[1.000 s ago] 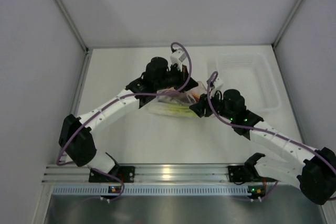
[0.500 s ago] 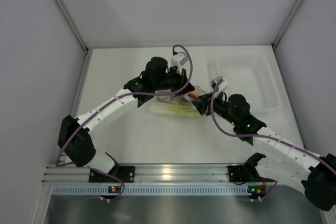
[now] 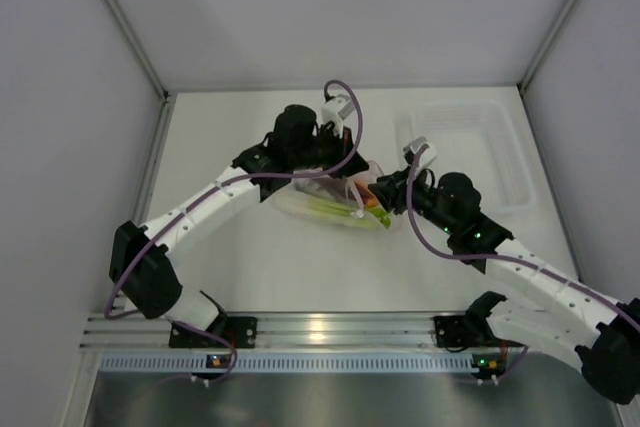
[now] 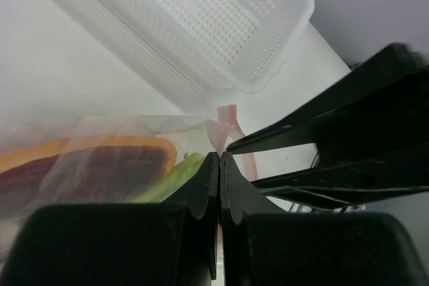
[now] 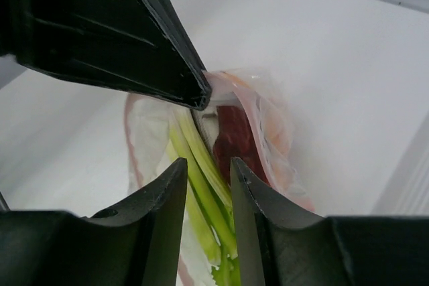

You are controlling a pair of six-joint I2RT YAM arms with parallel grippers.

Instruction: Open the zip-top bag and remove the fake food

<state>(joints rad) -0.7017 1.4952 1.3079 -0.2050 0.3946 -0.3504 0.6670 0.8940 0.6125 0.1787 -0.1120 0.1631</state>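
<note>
The zip-top bag [image 3: 328,206] lies mid-table, a clear pouch with a pink zip strip [image 4: 228,116]. My left gripper [image 3: 352,177] is shut on the bag's upper edge at the strip [image 4: 220,157] and holds the mouth up. Inside are the orange and dark red slice [image 4: 100,164] and the yellow-green leek stalk [image 5: 201,165]. The fish is not clear to see. My right gripper [image 5: 206,169] is open at the bag's mouth [image 3: 385,188], its fingertips on either side of the stalk. The dark red slice [image 5: 234,140] lies just beyond them.
A rigid clear perforated tray [image 3: 508,172] stands at the back right, close behind the right arm; it also shows in the left wrist view [image 4: 281,5]. White walls close in the table at the left, right and back.
My right gripper has turned and moved up to the bag's mouth. My left gripper has barely moved, and the bag lies about where it was.
</note>
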